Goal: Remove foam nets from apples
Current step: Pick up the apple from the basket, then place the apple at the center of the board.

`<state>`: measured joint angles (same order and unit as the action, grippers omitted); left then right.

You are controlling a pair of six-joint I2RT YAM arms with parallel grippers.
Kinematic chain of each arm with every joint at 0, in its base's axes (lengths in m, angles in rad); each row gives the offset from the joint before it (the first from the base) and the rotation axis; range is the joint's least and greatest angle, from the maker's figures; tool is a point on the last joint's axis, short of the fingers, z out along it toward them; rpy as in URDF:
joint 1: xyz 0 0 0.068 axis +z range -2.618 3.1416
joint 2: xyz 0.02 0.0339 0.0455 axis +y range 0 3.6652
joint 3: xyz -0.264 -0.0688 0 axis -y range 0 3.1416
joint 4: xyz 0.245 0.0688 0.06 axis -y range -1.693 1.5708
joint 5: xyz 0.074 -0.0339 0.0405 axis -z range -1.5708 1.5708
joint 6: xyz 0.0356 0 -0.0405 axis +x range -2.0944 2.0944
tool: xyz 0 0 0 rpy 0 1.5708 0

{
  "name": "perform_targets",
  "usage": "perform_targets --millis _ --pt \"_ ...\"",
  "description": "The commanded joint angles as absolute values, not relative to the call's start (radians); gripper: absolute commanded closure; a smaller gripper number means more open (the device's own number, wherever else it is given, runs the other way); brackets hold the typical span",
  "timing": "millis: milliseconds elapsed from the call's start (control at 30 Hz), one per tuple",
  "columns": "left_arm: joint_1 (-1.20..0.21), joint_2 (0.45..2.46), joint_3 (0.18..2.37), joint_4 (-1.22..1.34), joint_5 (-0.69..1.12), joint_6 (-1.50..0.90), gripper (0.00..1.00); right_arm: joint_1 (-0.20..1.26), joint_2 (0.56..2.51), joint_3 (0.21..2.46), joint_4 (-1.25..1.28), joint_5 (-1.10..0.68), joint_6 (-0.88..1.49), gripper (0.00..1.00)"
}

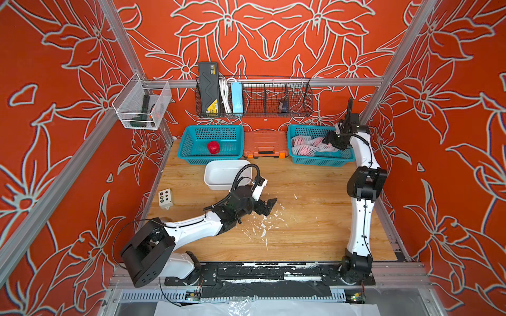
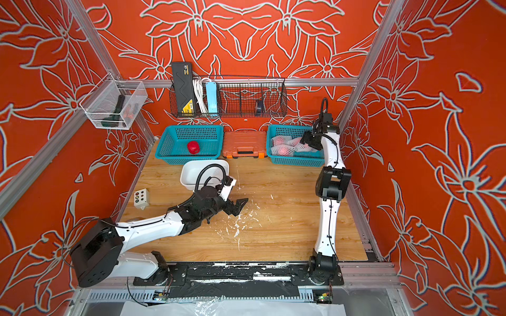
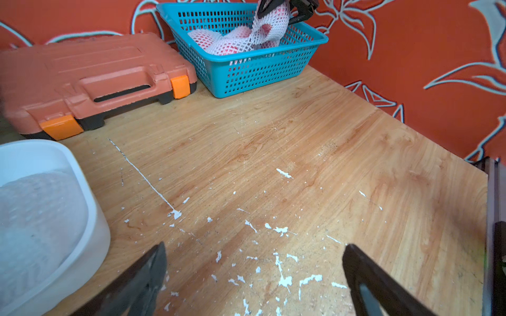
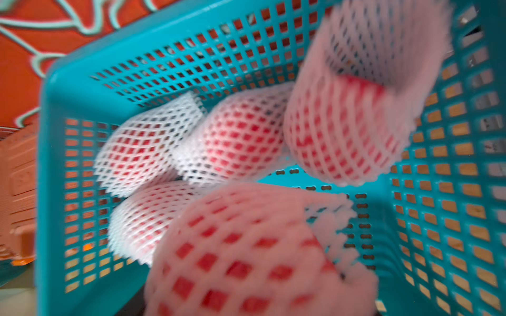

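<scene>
Netted apple (image 3: 269,30) sits pinched in my right pincer (image 3: 282,9) at the far-right teal basket (image 3: 246,74); my left pincer (image 3: 253,247) hangs spread above the desk (image 3: 301,136)

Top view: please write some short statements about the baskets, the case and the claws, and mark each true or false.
1. One teal plastic lattice basket holds a single bare red apple. True.
2. The orange plastic tool case stands open. False: it is closed, between the two baskets.
3. The left claw grips a foam net. False: it is open and empty over the wooden table.
4. The right claw grips a white foam net in the other teal basket. True.
</scene>
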<state>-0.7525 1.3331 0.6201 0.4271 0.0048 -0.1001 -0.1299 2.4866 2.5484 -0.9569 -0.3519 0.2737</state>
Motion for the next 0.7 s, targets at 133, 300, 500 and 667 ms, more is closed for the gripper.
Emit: perform_targets --millis 133,300,500,667 --pt "-0.75 1.232 0.536 0.515 -0.015 -0.073 0.02 -0.129 2.248 2.383 -0.927 -0.45 0.281 0.46" --pt "-0.75 1.184 0.473 0.616 0.029 -0.018 0.02 -0.103 2.015 2.085 -0.811 -0.535 0.307 0.46" --pt "-0.752 1.17 0.346 0.836 0.097 0.076 0.02 0.034 1.684 1.526 -0.497 -0.646 0.432 0.47" --pt "-0.754 1.19 0.292 0.956 0.192 0.178 0.02 0.174 1.524 1.148 -0.324 -0.78 0.528 0.48"
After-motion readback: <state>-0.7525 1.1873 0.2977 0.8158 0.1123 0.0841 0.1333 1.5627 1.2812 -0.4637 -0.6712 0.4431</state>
